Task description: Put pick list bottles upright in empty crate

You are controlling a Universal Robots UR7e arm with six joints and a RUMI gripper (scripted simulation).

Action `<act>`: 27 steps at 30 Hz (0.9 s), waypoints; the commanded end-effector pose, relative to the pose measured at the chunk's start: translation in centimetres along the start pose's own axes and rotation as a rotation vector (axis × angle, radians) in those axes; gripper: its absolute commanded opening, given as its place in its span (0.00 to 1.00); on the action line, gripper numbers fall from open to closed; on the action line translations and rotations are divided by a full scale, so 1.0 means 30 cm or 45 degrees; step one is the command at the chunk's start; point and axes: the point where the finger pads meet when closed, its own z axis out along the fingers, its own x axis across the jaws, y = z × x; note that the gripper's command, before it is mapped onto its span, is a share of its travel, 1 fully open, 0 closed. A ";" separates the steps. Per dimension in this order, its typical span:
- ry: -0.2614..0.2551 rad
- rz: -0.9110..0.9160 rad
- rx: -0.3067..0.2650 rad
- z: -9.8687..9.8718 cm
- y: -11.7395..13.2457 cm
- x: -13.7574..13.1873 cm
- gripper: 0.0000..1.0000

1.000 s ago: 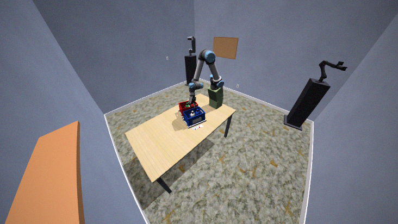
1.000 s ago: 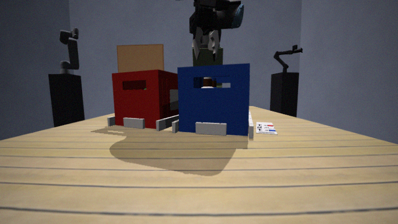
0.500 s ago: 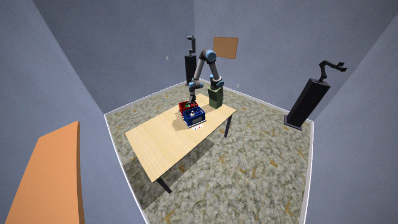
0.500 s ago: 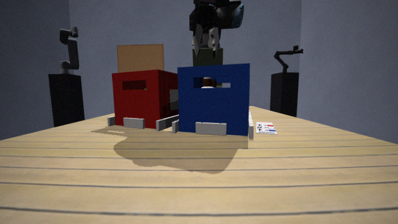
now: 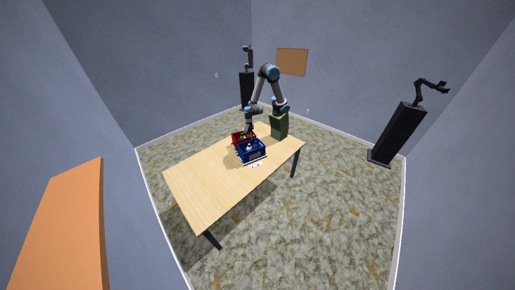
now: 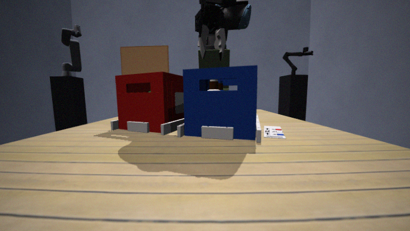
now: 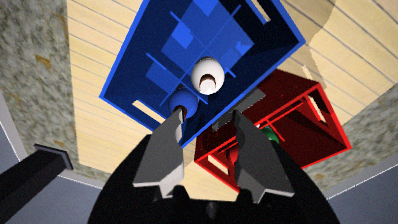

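Overhead, the claw [image 7: 206,120] hangs part-open and empty above the blue crate [image 7: 131,60], red crate [image 7: 300,125] just beside.

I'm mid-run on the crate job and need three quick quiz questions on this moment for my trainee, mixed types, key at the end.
1. True or false: the gripper holds a bottle.
2. How many bottles stand in the blue crate?
3. The pick list lies nearest which? A) red crate B) blue crate C) table's near edge

Key: 1 false, its fingers are apart with nothing between them; 2 two, a white-capped bottle and a blue-capped bottle; 3 B.
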 end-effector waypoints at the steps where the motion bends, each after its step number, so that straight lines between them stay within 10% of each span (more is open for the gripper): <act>1: 0.001 0.000 0.001 -0.001 -0.001 0.001 0.38; 27: 0.001 0.000 0.001 -0.001 0.166 0.176 0.38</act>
